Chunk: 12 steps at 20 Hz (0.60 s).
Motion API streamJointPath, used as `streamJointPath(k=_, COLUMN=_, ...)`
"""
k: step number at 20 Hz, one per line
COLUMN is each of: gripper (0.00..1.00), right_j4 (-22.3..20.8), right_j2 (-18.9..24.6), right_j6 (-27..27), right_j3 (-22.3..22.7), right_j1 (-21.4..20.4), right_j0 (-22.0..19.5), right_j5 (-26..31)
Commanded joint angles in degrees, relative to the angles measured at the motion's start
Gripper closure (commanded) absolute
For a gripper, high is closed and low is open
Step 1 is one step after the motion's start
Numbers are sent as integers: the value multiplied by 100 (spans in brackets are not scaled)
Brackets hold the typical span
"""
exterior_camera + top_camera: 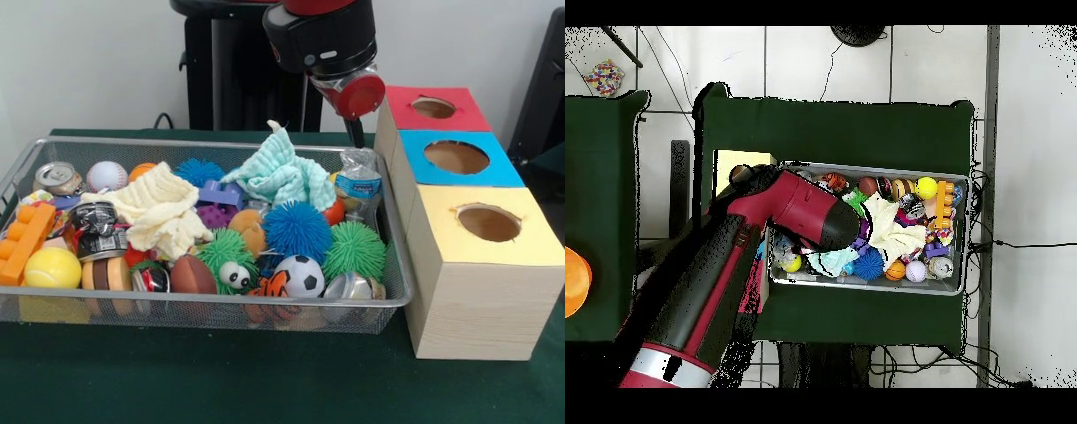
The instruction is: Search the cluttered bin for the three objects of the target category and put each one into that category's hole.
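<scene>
Behind the bin [388, 296], front view shows the pincer [356, 132], grip unclear; overhead, arm [725, 270] apparently hides it.

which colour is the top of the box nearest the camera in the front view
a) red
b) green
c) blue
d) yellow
d) In the front view the three boxes stand in a row beside the wire bin; the yellow-topped box sits nearest the camera, with the blue-topped box behind it and the red-topped box farthest back.
</scene>
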Motion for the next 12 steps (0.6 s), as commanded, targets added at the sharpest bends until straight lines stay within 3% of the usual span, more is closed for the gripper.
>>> streamJointPath(k=1, gripper=100, right_j4=392, right_j2=768, right_j6=110, right_j3=342, right_j1=63, right_j0=-170, right_j5=178)
streamJointPath(k=12, gripper=100, right_j4=378, right_j2=700, right_j6=150, right_j3=309, right_j1=117, right_j0=-132, right_j5=182)
